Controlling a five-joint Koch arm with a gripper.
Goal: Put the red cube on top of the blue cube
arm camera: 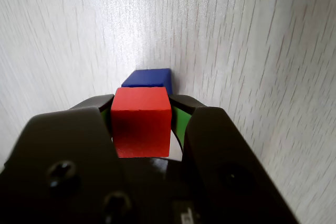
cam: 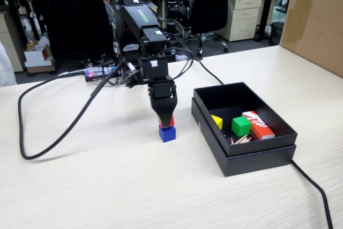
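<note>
The blue cube (cam: 168, 133) stands on the pale wooden table, left of the black box. My gripper (cam: 166, 121) points straight down over it and is shut on the red cube (cam: 171, 120), which sits directly above the blue one, touching or nearly touching its top. In the wrist view the red cube (arm camera: 142, 121) is clamped between the two dark jaws, and the blue cube (arm camera: 149, 77) shows just beyond it. My gripper (arm camera: 142, 103) hides most of the red cube in the fixed view.
An open black box (cam: 244, 148) lies right of the cubes, holding a green cube (cam: 240, 126), a yellow piece (cam: 217, 122) and a red-orange and white box (cam: 259, 124). A black cable (cam: 48, 143) loops on the left. A cardboard box (cam: 316, 20) stands far right.
</note>
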